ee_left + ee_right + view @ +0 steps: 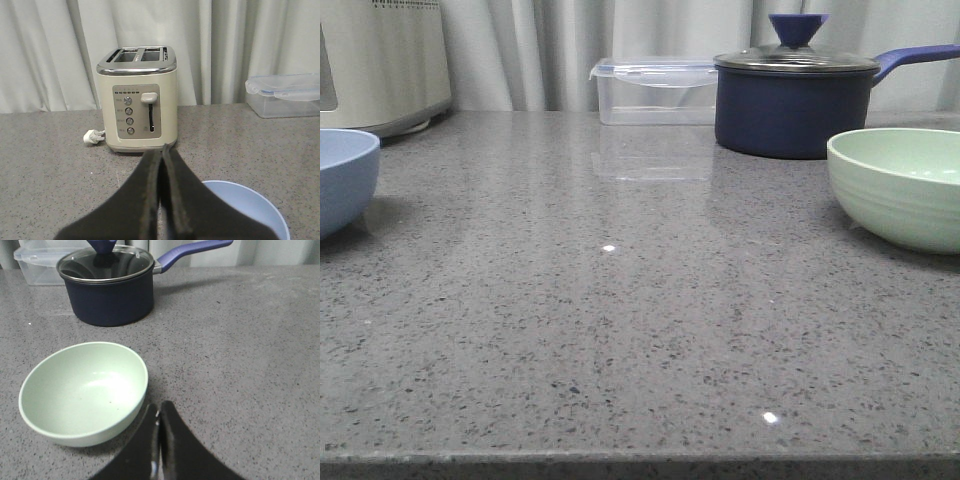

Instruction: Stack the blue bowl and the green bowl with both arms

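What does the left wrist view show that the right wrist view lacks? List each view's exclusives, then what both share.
Only the left wrist view: the toaster with its plug, the blue bowl, and the left pincer, shut and empty above the counter. Only the right wrist view: the green bowl, the saucepan with its glass lid, and the right pincer, shut beside the green bowl. Both share the grey counter, the clear container and the curtain behind.
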### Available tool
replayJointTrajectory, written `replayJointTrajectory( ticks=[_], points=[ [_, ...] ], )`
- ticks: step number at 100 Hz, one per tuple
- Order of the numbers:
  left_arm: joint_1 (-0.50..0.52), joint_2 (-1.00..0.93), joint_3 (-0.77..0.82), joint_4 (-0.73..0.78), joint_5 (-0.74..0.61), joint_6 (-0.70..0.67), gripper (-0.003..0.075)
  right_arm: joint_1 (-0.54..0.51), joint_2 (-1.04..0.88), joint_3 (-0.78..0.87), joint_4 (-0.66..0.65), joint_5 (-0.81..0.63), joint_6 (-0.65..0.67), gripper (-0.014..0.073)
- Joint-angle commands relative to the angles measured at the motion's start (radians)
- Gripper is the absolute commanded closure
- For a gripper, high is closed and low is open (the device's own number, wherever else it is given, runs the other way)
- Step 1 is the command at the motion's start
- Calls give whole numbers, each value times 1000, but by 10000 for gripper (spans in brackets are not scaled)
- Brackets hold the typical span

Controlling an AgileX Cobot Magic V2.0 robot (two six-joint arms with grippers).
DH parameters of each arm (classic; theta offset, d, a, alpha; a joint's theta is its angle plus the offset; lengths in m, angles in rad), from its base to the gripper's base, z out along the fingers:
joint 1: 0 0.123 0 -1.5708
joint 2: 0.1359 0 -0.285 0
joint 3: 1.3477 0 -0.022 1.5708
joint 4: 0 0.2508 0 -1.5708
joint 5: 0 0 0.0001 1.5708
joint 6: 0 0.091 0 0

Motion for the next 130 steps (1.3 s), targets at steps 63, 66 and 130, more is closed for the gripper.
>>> replayJointTrajectory(
  ticks=[63,66,130],
  points=[
    [2,227,-105,-10,-86,-5,377,-6,325,-230,0,-22,-5,325],
    [2,227,-105,-8,-91,-5,338,-6,325,-230,0,-22,-5,328],
    [2,229,-105,-8,-100,-5,335,-6,575,-413,0,158,-5,329]
  ],
)
